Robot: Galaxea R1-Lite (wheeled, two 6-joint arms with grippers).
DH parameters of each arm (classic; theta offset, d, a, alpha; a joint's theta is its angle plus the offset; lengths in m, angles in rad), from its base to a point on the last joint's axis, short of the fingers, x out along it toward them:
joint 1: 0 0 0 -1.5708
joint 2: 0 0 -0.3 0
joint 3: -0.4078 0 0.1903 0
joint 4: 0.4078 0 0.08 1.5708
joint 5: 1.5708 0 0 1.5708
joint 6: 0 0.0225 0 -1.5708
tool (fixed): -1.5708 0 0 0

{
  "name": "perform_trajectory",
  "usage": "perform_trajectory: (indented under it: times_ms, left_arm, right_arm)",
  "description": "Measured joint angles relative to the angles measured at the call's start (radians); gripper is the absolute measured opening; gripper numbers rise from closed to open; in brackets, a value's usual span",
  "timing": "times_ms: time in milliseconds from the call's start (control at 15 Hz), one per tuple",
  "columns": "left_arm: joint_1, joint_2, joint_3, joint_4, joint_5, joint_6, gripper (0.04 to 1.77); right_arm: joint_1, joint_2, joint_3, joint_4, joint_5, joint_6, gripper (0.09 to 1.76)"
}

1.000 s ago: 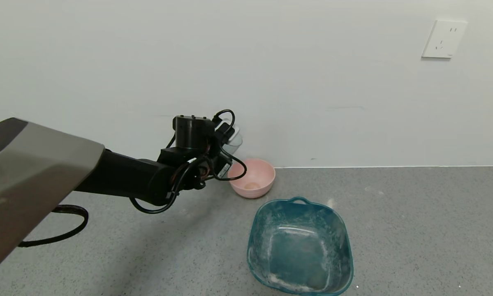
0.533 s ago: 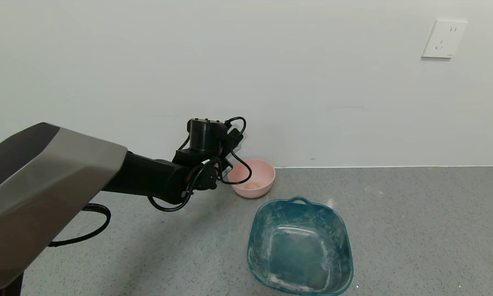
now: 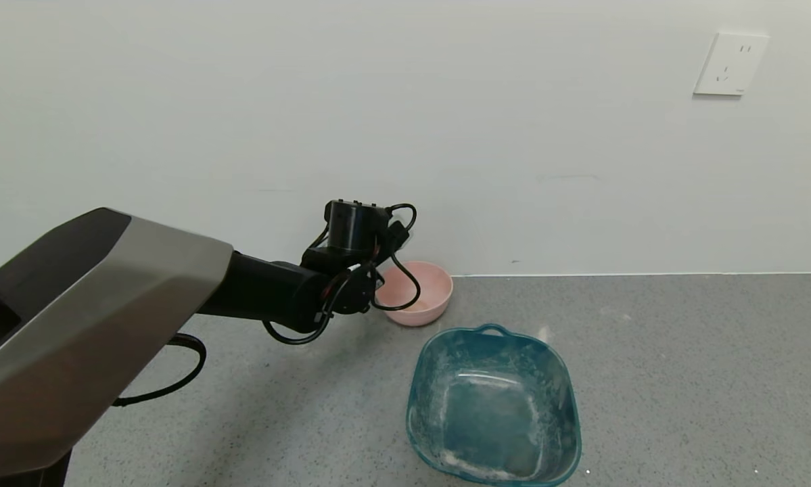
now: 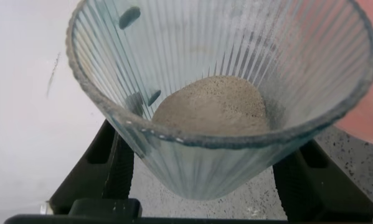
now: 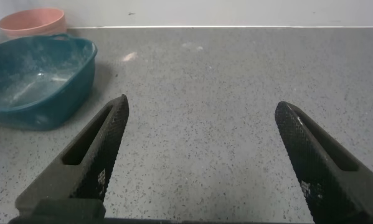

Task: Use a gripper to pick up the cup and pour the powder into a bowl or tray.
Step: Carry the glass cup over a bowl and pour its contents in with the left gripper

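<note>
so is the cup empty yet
No: the cup, held in the left gripper, has a mound of powder at its bottom.

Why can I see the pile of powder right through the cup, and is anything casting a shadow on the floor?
Left wrist view: the ribbed clear cup lets the powder show through, held by the left gripper. Head view: a soft shadow lies on the grey floor under the arm, beside the pink bowl.

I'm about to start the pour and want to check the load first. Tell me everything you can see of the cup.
The cup is a small clear tumbler with fine vertical ribs, dusted whitish, widening toward its rim. It is clamped between the black fingers of the left gripper. A small heap of grey-white powder sits inside. A sliver of the pink bowl shows just beyond its rim. In the head view the gripper hides the cup.
</note>
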Motion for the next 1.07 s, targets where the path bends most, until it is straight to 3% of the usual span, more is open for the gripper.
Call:
perform_trajectory:
  times_ms: [467, 1067]
  left_arm:
    - [-0.023, 0.036, -0.051, 0.026, -0.002, 0.105, 1.27]
    - [-0.033, 0.05, -0.067, 0.008, 0.011, 0.359, 1.27]
  right_arm:
    - [0.0, 0.0, 0.0, 0.0, 0.0, 0.0, 1.71]
    - [0.0, 0.0, 0.0, 0.0, 0.0, 0.0, 1.71]
